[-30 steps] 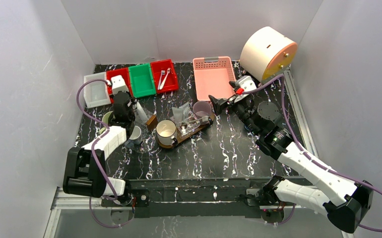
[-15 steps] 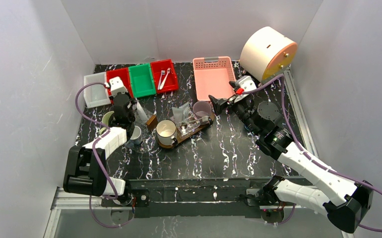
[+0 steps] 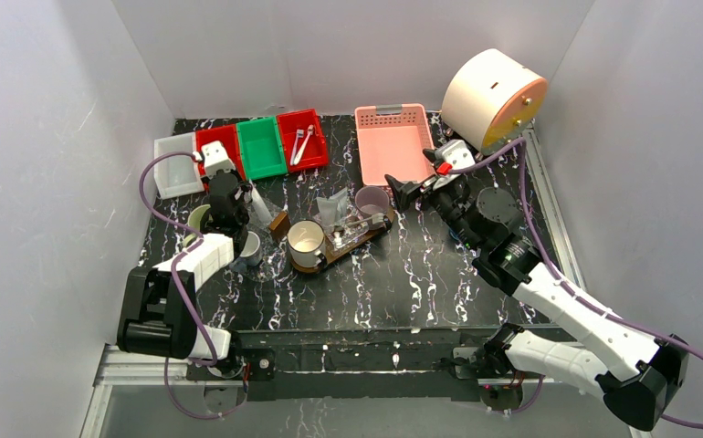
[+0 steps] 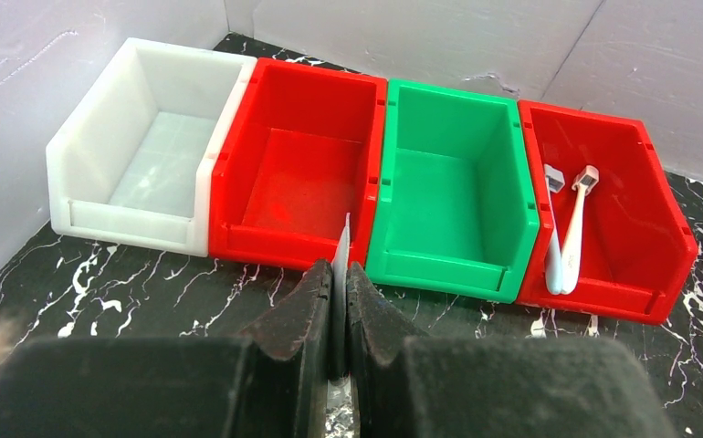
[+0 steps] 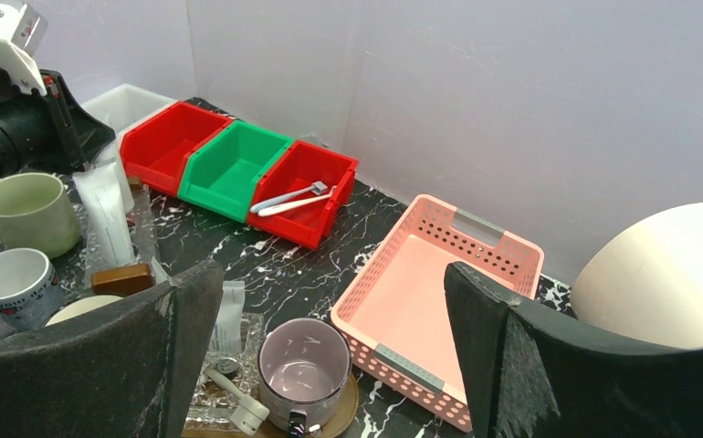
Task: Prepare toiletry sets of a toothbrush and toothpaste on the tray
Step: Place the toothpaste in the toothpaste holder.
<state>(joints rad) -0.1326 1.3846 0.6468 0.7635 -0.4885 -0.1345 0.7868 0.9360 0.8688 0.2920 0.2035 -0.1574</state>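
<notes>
The work surface is a black marble-pattern table enclosed by plain white walls.

The left gripper has its jaws pressed together on a thin white strip, which stands upright between the tips. Whether this strip belongs to the clear plastic bag beside that arm cannot be determined. The gripper faces a row of 4 bins at the back left: a white bin, a red bin, a green bin and a second red bin. The second red bin holds 2 white toothbrushes lying side by side. Near the left arm stand a pale green mug and a small white mug, with a small brown block just beside the bag.

The right gripper has its jaws spread wide and grasps nothing. It hovers above the table between the tray and the pink basket.

The tray lies at an angle mid-table. It carries a cream mug at its left end, crumpled clear bags in the middle and a purple mug at its right end. A slim white handle lies in the plastic just left of the purple mug.

A large cream drum sits at the back right corner, to the right of the basket.
</notes>
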